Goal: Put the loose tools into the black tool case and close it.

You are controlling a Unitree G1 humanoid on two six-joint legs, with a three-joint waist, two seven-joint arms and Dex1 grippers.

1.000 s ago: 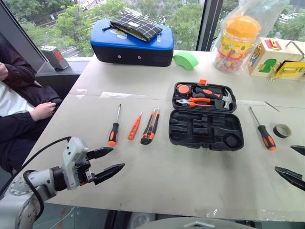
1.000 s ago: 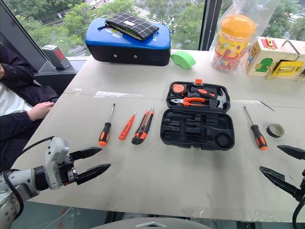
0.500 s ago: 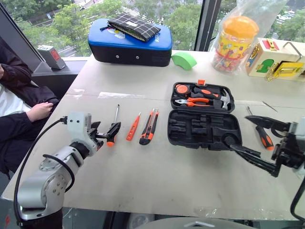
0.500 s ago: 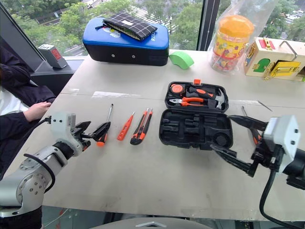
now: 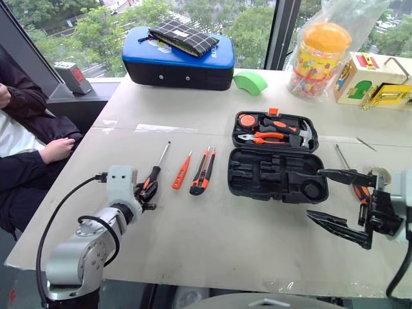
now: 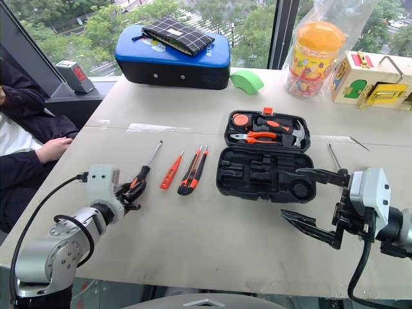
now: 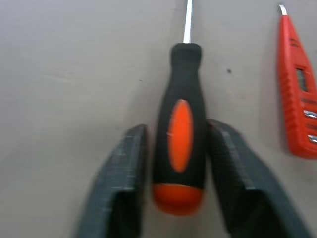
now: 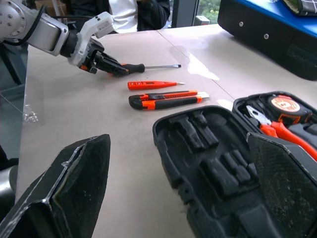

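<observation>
The left gripper [image 7: 181, 163] had its two fingers [image 7: 121, 173] pressed to either side of the screwdriver [image 5: 153, 176] handle, down at the orange butt end, with the screwdriver lying flat on the table [image 5: 212, 238]. Its long axis ran away from the robot, the steel tip pointing toward the window and slightly right. A second ago that gripper hung spread well short of the handle; it had since come forward and narrowed onto it.

Just beside it lay the slim orange tester [image 5: 181, 171], and next to that the utility knife [image 5: 203, 171], both lined up the same way, tips toward the window.

The right gripper [image 5: 347, 201] stood wide, holding nothing, just off the near right corner of the black tool case [image 5: 277, 175]. A second ago it showed at the table's right edge; it had swung in toward the case.

The case lay open, its near half bare recesses, its far half holding pliers, a hammer and a tape measure, the orange latch on the far edge. A second screwdriver [image 5: 356, 180] lay to the right of the case behind the upper finger, shaft toward the window, with the tape roll [image 5: 381, 172] close by.

At the back sat a blue-topped case [image 5: 178, 58]; its printing could not be read.
</observation>
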